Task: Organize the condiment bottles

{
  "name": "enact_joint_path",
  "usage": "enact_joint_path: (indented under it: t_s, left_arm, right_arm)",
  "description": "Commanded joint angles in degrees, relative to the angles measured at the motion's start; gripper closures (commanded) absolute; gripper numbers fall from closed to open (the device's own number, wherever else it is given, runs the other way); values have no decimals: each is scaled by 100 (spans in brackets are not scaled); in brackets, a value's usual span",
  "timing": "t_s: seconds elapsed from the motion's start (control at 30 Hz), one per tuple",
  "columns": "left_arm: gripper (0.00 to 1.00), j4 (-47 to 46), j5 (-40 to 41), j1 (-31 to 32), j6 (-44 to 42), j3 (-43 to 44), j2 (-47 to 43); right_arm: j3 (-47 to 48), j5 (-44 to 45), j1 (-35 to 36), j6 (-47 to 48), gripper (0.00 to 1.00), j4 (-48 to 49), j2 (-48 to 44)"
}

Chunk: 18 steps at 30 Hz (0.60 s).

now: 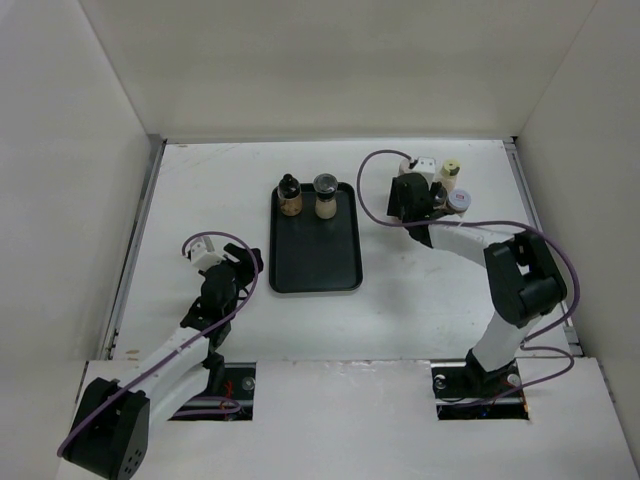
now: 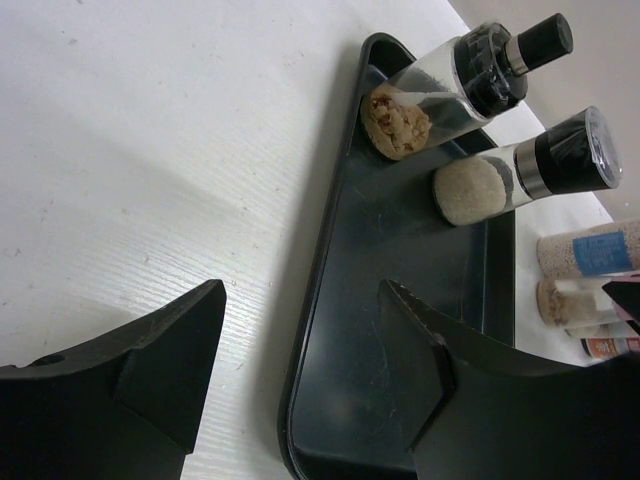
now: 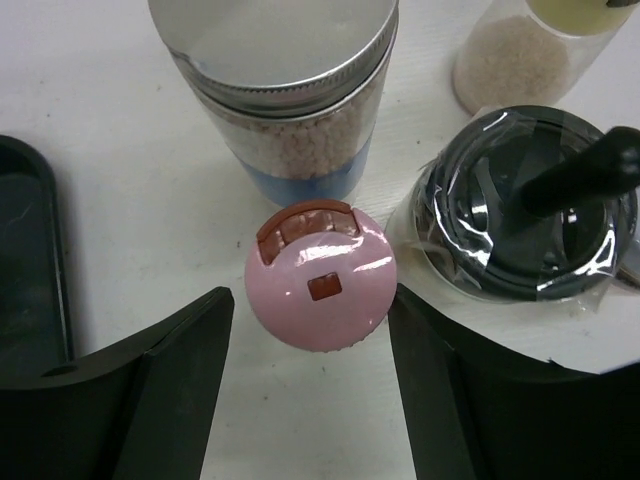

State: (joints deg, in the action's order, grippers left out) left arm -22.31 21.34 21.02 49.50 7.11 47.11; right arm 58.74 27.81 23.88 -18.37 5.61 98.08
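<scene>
Fingers [image 3: 170,390] of the right gripper [image 3: 308,292] are held spread on either side of the pink-lidded bottle [image 3: 320,275], which is stood near the table's [image 3: 130,200] far right corner, beside a silver-lidded jar [image 3: 285,90] and a black-capped bottle [image 3: 525,205]. To the left of the tray, the fingers of the left gripper [image 2: 300,288] are spread; a brown-filled bottle [image 2: 440,95] and a pale-filled bottle [image 2: 520,170] are seen at its far end.

I read a white table [image 1: 420,300] carrying a black tray [image 1: 316,262] near centre; standing directly on it, far right: pink-lidded bottle [image 3: 320,275], silver-lidded jar [image 3: 280,60], black-capped bottle [image 3: 520,200], yellow-lidded bottle [image 1: 452,168]
</scene>
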Motion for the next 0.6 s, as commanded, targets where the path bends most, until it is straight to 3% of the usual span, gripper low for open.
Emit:
enact_joint_path:
  t_s: [0.0,0.13,0.2,0.57]
  left_arm:
    - [40,-310,19,-6,-28,0,52]
    - [40,-336,19,30,-28,18,105]
    - [40,-362,19,30,-28,18,131]
    - [40,-380,-25,47,25,27,167]
  right_arm:
    - [348,294,-37,141,34,432,184]
    - [358,435,-11,255,51,634,203]
    - [253,532,103,264,55,696,19]
    - [-539,822,1254,238,58,539,-1423]
